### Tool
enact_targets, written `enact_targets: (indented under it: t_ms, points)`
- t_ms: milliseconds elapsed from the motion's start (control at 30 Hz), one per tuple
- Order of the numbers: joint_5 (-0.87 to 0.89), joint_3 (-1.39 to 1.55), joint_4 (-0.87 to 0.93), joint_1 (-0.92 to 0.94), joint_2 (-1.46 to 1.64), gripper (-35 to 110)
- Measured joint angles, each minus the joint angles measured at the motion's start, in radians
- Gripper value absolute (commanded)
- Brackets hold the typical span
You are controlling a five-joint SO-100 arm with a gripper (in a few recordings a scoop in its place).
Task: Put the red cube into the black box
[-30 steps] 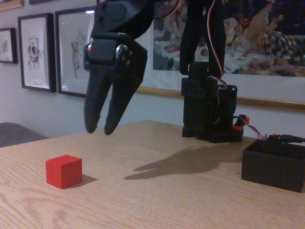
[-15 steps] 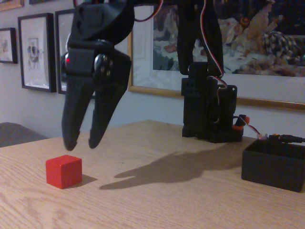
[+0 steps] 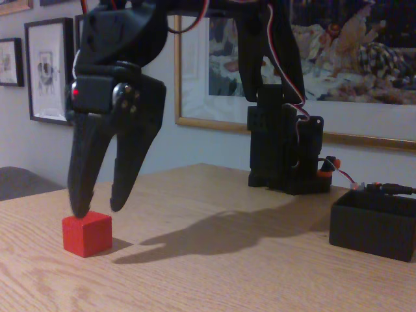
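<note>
In the fixed view, the red cube [image 3: 86, 234] sits on the wooden table [image 3: 214, 273] at the far left, resting flat. My gripper [image 3: 99, 209] hangs right above it with the fingers spread apart, holding nothing; the fingertip on the left of the view is at the cube's top edge (whether it touches, I cannot tell) and the other one is just above its upper right corner. My shadow [image 3: 227, 234] falls across the middle of the table. Further right stands my black base [image 3: 286, 156] with its wires, and at the far right edge, well apart from the cube, is the black box [image 3: 374, 224].
</note>
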Motion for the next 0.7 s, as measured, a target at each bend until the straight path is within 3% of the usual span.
enact_targets:
  t_ms: [700]
  points:
    - [0.017, -0.061, 0.067, -0.055, -0.054, 23]
